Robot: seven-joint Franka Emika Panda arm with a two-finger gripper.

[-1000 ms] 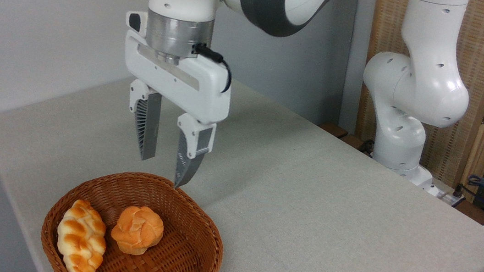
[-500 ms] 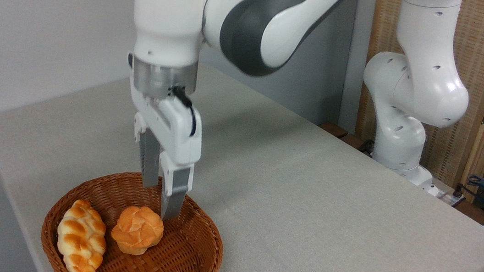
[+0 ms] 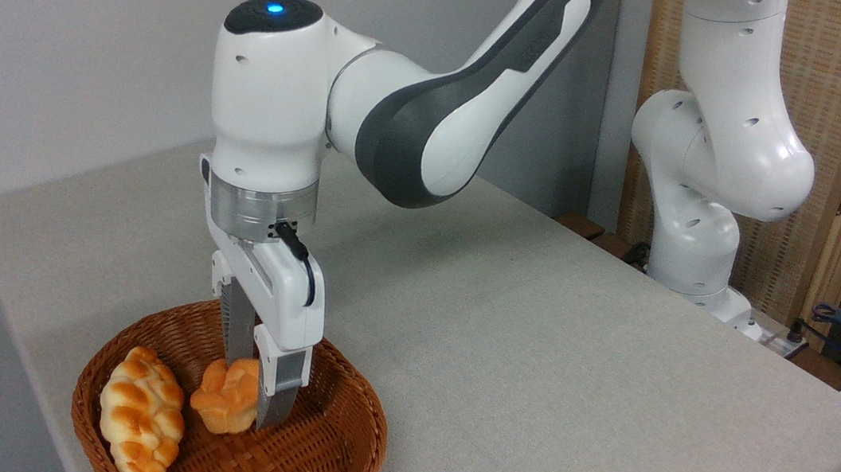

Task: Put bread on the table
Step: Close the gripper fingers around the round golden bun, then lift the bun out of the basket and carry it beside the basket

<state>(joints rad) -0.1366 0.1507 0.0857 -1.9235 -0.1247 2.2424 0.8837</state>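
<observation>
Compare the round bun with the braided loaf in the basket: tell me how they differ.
The bread is small, round, knotted and evenly orange-golden; the braided loaf is longer and pale with brown patches. The bread sits between the fingers of the gripper, not squeezed; the braided loaf lies untouched on its left. Both are in the wicker basket, neither is on the table yet.

The table [image 3: 535,346] carries only a basket [image 3: 330,449], sitting at its near left corner.
</observation>
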